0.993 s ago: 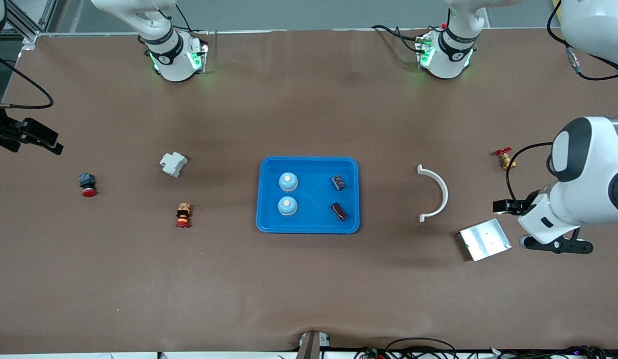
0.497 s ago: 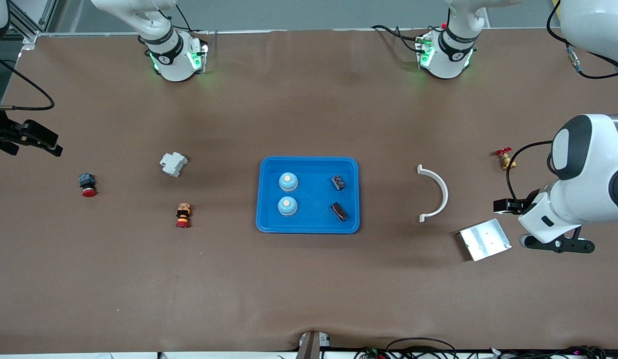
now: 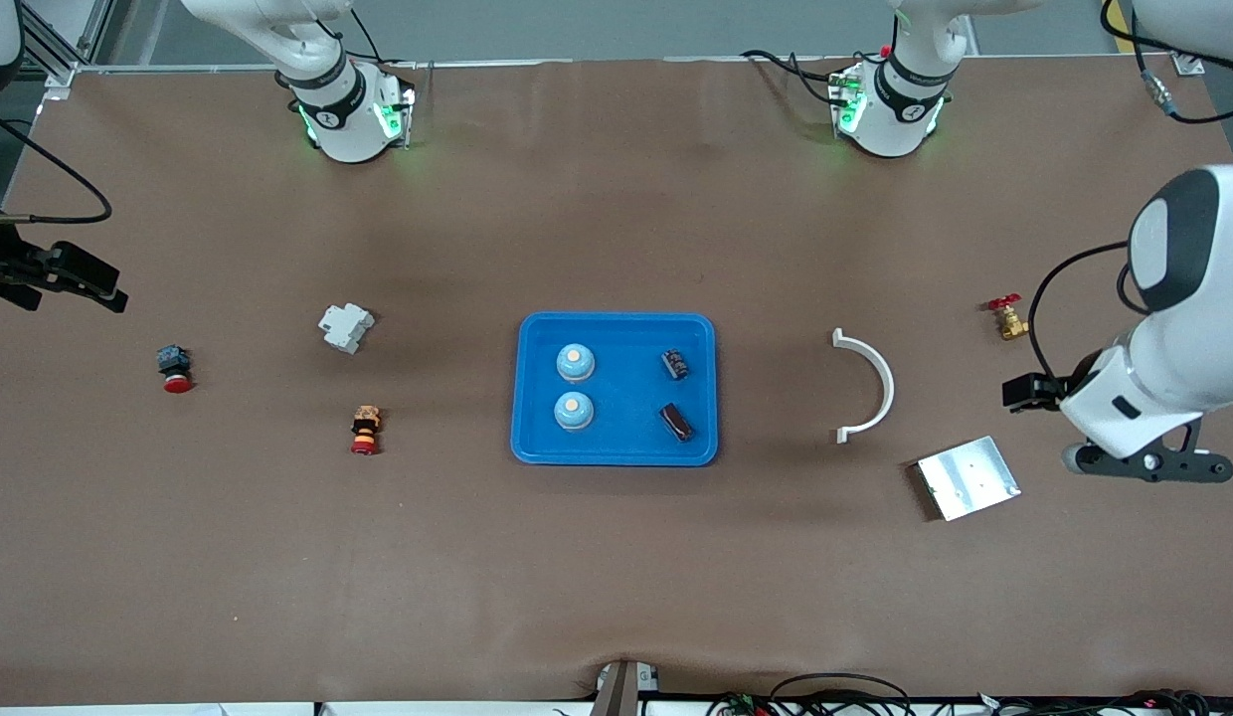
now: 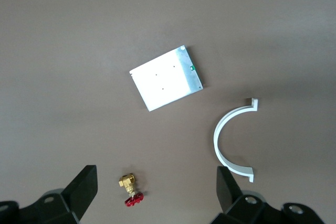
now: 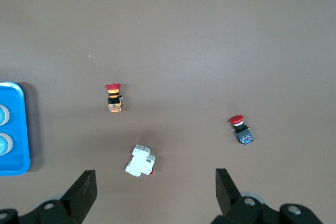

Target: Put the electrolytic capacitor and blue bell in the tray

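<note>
The shallow bright-blue rectangular plastic tray (image 3: 616, 389) with rounded corners sits at the centre of the front view on the brown table (image 3: 616, 577). Inside it lie two pale-blue dome-shaped bells (image 3: 575, 363) with orange buttons, one nearer the front camera (image 3: 573, 410), and two dark cylindrical electrolytic capacitors (image 3: 675, 363), one lower in the frame (image 3: 676, 422).

The left gripper (image 4: 155, 192) hangs at the right edge of the front view, fingers spread wide and holding nothing, over a small brass valve with a red handle (image 4: 130, 190). Its wrist view also shows a flat silver metal plate (image 4: 166, 77) and a white half-ring plastic clamp (image 4: 234, 140).

The right gripper (image 5: 152, 195) is up at the left edge of the front view, fingers likewise spread and empty. Below it in its wrist view are a white boxy circuit breaker (image 5: 140, 161), a red-capped push button with a dark base (image 5: 240, 129), and a striped orange-and-red button switch (image 5: 114, 97).
</note>
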You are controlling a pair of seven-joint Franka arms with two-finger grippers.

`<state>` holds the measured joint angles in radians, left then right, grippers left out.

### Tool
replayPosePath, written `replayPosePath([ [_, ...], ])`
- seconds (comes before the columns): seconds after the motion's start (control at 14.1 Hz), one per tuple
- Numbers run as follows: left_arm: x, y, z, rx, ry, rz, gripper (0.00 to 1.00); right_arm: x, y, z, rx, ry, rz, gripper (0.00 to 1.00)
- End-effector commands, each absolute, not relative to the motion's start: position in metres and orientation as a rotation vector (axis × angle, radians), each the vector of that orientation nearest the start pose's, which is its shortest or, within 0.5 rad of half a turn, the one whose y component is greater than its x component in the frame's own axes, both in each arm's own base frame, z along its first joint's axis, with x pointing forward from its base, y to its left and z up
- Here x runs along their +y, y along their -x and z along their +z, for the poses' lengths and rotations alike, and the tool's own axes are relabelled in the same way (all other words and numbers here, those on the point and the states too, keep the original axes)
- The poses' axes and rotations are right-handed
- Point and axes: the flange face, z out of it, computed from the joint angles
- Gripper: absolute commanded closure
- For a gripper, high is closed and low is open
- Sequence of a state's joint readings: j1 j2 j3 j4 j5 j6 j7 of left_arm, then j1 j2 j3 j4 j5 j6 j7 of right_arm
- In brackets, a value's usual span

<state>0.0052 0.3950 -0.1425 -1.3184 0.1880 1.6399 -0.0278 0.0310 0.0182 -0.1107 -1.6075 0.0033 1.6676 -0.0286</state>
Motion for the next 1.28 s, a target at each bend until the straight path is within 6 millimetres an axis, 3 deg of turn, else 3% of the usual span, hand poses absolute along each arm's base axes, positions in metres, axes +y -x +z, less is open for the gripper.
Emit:
replayPosePath([
  [0.0,-0.054,-0.637,0.53,0.159,3.015,0.091,0.0,-0.054,-0.552,0.61,0.092,3.131,-0.085,0.0],
  [0.28,-0.044,-0.599,0.553,0.111,3.067,0.09,0.0,-0.056,-0.546,0.612,0.098,3.126,-0.088,0.0],
  [0.64,-0.02,-0.589,0.564,0.029,3.113,0.083,0.0,-0.06,-0.545,0.61,0.11,3.125,-0.081,0.0],
  [1.21,-0.027,-0.569,0.619,0.041,3.108,-0.031,0.0,-0.059,-0.544,0.609,0.107,3.125,-0.081,0.0],
])
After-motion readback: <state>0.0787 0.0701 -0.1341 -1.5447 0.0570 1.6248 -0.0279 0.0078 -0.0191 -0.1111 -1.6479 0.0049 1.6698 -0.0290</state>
